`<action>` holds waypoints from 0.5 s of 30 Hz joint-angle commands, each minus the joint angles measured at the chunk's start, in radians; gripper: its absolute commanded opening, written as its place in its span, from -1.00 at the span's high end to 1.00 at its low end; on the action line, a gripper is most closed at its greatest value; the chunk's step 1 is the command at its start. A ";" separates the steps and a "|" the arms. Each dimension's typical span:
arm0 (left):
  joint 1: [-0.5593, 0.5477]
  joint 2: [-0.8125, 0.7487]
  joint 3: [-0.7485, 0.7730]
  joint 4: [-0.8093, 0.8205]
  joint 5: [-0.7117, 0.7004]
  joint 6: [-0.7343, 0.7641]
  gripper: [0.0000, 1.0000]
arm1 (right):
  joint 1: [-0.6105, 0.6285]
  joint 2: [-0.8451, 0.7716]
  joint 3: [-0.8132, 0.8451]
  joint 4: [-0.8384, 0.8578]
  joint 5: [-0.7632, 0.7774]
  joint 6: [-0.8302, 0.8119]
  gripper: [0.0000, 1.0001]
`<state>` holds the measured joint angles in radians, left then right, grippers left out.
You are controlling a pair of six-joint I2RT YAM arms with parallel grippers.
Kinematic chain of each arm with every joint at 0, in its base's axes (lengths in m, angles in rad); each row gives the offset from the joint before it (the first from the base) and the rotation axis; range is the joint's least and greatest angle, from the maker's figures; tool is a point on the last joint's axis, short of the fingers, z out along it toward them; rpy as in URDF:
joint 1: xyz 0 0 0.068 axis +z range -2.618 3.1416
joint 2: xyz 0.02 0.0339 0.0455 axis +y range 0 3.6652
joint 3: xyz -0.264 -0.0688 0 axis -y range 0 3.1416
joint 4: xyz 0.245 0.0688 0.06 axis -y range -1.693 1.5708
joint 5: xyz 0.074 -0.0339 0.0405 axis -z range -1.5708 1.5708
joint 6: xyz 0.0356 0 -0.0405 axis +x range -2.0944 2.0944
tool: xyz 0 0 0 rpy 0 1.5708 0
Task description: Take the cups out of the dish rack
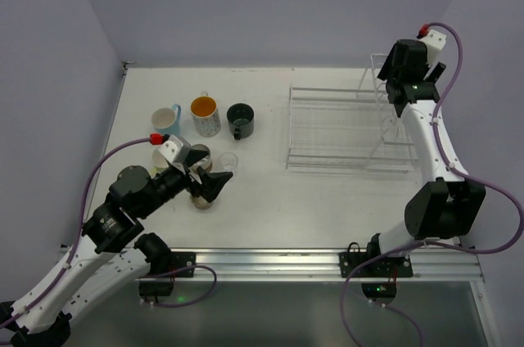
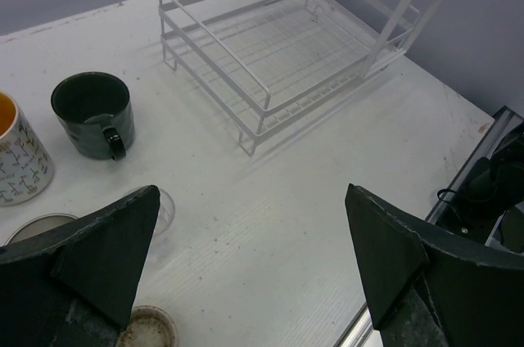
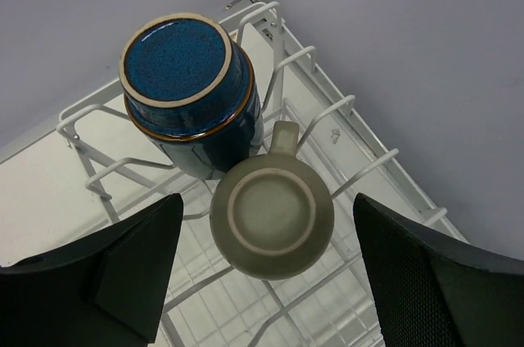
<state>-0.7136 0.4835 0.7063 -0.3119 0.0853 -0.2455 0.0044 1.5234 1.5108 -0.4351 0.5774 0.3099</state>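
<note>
Nearest to us, the left hand hangs over the left side of the tabletop, its fingers spread wide with nothing between them. Just below it stands a beige-brown cup, and a small clear glass stands beside it. Further back we see three mugs upright in a row: a light blue mug, a white patterned mug that is orange inside, and a dark mug. On the right lies the white wire dish rack, its low flat part bare. At its tall far end the right hand hovers, fingers apart, over a navy cup and a pale green cup. Both are upside down and touching each other.
</note>
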 commanded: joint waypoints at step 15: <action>0.003 0.015 -0.004 0.022 0.001 0.020 -1.00 | -0.035 0.052 0.012 0.019 -0.024 0.046 -0.25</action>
<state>-0.7136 0.4885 0.7063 -0.3115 0.0841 -0.2428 -0.0242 1.5837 1.5108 -0.4419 0.5541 0.3412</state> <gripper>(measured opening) 0.995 0.666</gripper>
